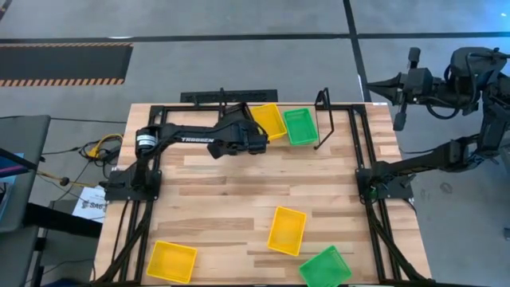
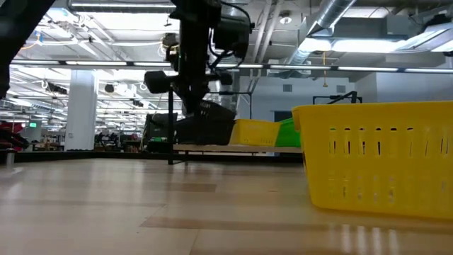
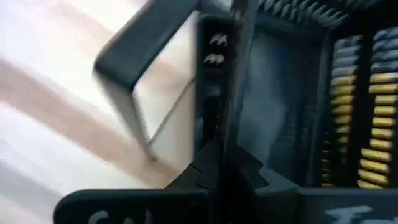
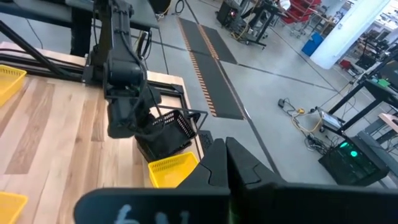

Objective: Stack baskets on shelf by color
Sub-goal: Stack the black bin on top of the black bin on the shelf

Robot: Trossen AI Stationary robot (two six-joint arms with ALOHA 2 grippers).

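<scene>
My left gripper [image 1: 249, 135] hangs over the left slot of the black tube shelf [image 1: 323, 108] at the table's far edge, shut on a black basket [image 2: 209, 127] that sits tilted there. A yellow basket [image 1: 269, 119] and a green basket [image 1: 300, 126] stand side by side on the shelf to its right. On the near half of the table rest two yellow baskets [image 1: 287, 229] [image 1: 171, 261] and one green basket [image 1: 325, 267]. My right gripper [image 1: 374, 82] is shut and waits beyond the table's far right corner. My left gripper pinches the black basket's upright side wall [image 3: 233, 68] at its rim, apparently one finger inside and one outside. The fingers [image 3: 214, 165] come from above, pointing down. The basket hangs tilted at the shelf [image 4: 171, 130]; whether its bottom rests on anything I cannot tell.
The shelf's thin upright posts [image 1: 319, 127] rise right of the green basket. A large yellow basket [image 2: 382, 159] fills the near right of the low view. Bare wood lies across the table's middle [image 1: 239, 187]. The arms' black base frames stand at both table sides.
</scene>
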